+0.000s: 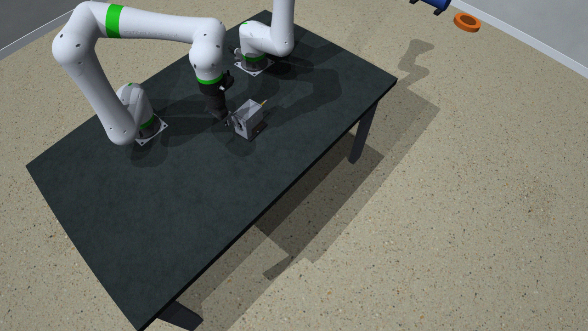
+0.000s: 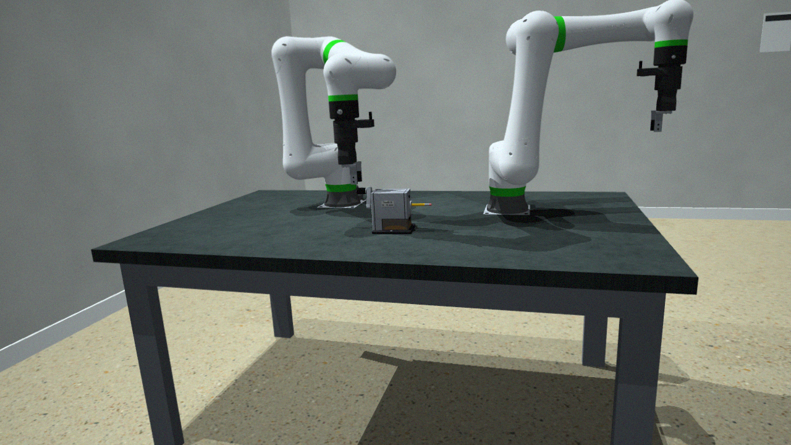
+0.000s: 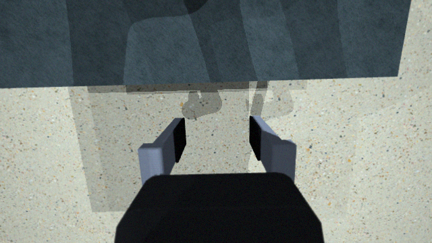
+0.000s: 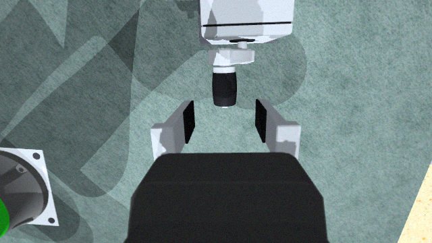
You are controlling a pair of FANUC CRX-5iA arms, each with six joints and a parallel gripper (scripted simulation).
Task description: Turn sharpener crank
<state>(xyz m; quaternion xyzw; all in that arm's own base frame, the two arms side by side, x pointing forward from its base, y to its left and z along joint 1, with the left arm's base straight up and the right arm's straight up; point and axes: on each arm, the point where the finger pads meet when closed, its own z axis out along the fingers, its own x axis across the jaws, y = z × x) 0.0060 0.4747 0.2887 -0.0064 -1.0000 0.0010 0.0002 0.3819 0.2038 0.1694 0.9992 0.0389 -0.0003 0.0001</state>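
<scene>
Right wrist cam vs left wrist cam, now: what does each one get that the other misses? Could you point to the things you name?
Right wrist only: the grey box-shaped sharpener (image 4: 247,15), its crank's black barrel-shaped grip (image 4: 224,88) ahead of the right gripper (image 4: 224,113), and a white square base plate (image 4: 45,189) with a green-banded arm foot at the left edge.

Left wrist only: the left gripper (image 3: 217,129), beyond the table edge, over the floor.

Both: an open two-finger gripper with black pads, part of the table top (image 3: 162,50) (image 4: 354,118), arm shadows, speckled floor.
</scene>
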